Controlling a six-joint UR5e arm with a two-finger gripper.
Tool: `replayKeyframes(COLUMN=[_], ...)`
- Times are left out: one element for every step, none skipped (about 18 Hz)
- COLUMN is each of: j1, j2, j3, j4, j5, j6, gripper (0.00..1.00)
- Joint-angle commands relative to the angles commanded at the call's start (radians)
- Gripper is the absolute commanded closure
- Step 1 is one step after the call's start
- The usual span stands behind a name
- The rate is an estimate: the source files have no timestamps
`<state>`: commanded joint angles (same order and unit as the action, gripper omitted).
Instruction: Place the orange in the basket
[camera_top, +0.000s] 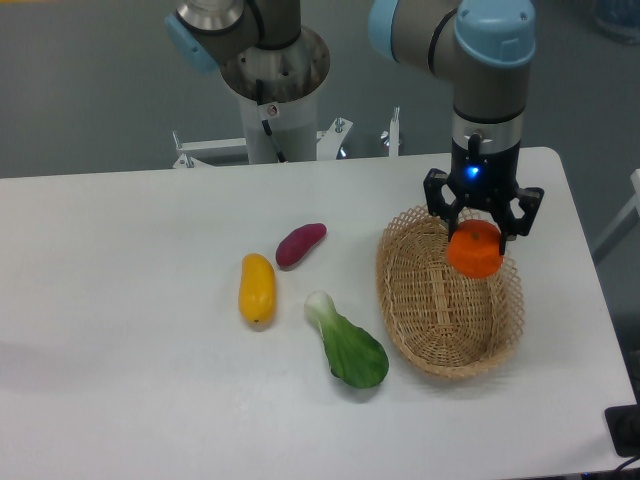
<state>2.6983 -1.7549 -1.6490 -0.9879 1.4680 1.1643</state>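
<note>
While the orange (474, 248) is clamped in the gripper (480, 232) above the basket (412, 330), it is best lowered toward basket centre before release.

The arm reached down, wrist slightly tilted, its end effector (478, 232) pointing downward with fingers clamped.

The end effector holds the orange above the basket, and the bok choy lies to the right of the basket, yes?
Not quite. The end effector does hold the orange above the basket, but the camera view shows the bok choy to the left of the basket.
</note>
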Motion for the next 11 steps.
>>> replayKeyframes(j1=[0.000, -0.002, -0.002, -0.002, -0.003, -0.003, -0.005, -0.006, -0.006, -0.009, -0.011], j2=[0.000, 0.000, 0.000, 0.000, -0.002, -0.002, -0.002, -0.002, -0.003, -0.009, -0.015], j3=[0.000, 0.000, 0.000, -0.003, -0.006, -0.008, -0.009, -0.017, -0.028, -0.031, -0.031], j4=[0.000, 0.000, 0.000, 0.000, 0.002, 0.003, 0.003, 0.009, 0.014, 0.021, 0.026], j5=[0.000, 0.000, 0.000, 0.002, 0.003, 0.005, 0.005, 0.006, 0.006, 0.006, 0.006], j6=[0.000, 0.000, 0.000, 0.000, 0.002, 0.002, 0.002, 0.000, 0.000, -0.002, -0.002], gripper=[0.40, 0.40, 0.40, 0.40, 0.40, 0.40, 0.40, 0.40, 0.40, 0.40, 0.40])
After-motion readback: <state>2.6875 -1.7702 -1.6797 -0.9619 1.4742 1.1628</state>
